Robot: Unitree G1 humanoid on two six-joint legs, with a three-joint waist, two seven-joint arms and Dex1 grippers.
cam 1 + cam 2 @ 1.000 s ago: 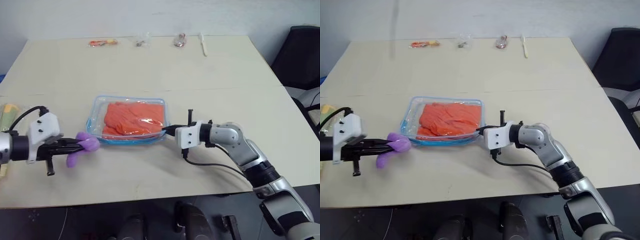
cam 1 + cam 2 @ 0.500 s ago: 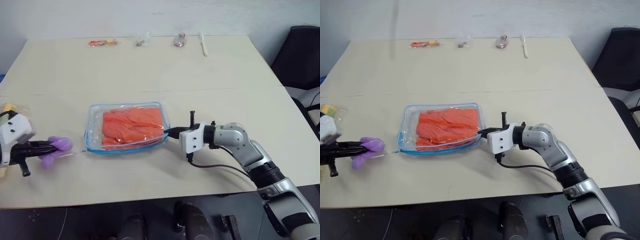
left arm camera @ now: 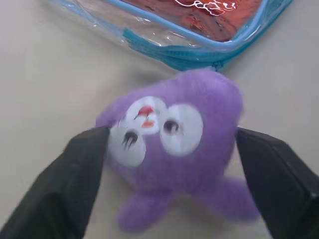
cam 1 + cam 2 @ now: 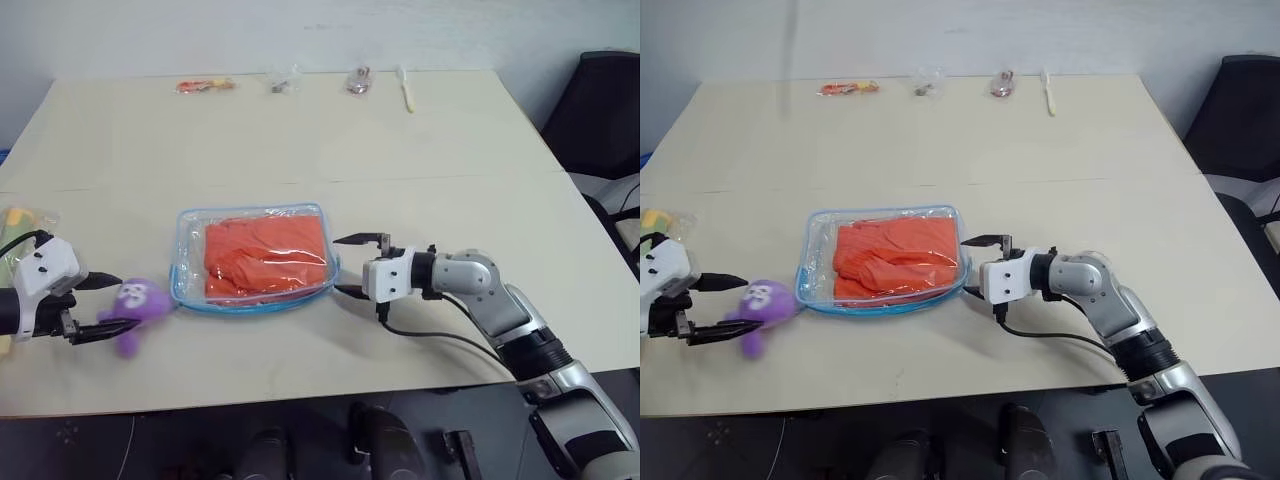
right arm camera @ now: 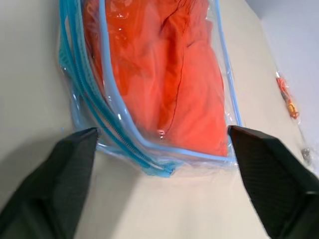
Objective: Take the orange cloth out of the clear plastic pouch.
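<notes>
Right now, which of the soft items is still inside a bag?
The orange cloth, inside the clear plastic pouch. The purple plush toy lies bare on the table, left of the pouch.

A: The light is even and soft over the whole bench (image 4: 420,140); shadows under things are faint and short.

B: White glare sits on the clear plastic pouch (image 3: 199,6) in the left wrist view, and smaller glints on it from the head views.

A: The purple plush toy (image 3: 174,149) is blurred up close, as are the dark fingers (image 5: 70,169) at both wrist views' edges.
</notes>
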